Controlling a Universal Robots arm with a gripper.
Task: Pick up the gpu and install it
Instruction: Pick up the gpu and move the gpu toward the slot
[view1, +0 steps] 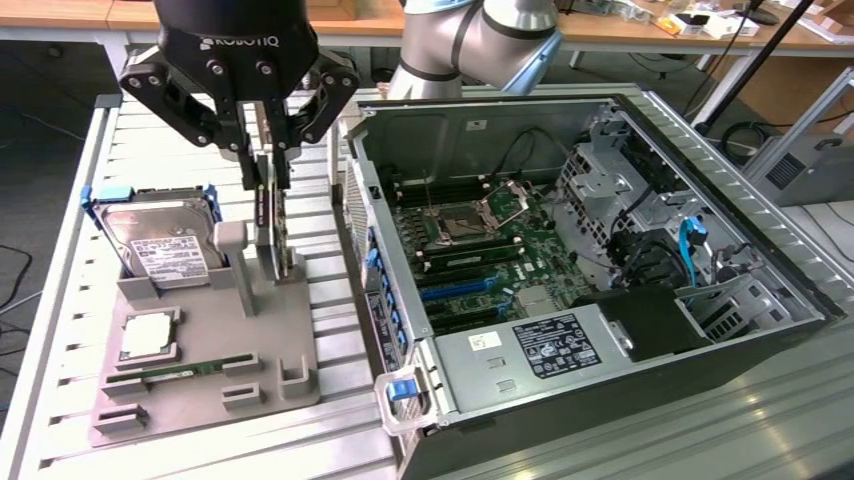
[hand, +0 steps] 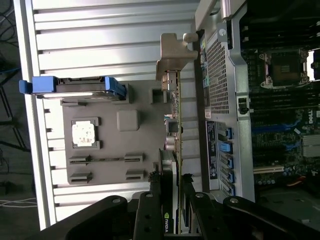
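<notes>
Pincer (hand: 170, 179) clamps the edge-on gpu (hand: 176, 115), long axis beside the case (hand: 220, 100), bracket (hand: 175, 52) at far end.

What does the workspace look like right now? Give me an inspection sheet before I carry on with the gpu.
Surface: ribbed metal table, carrying a grey fixture and an open computer case.
Job's things: gpu upright, edge-on, at the fixture's slot; motherboard exposed in the case.
Clutter: hard drive, processor and memory stick on the fixture.
Grippers: hand closed on the gpu's upper edge.
Cables: blue cable inside the case.
Surroundings: wooden benches behind.
</notes>
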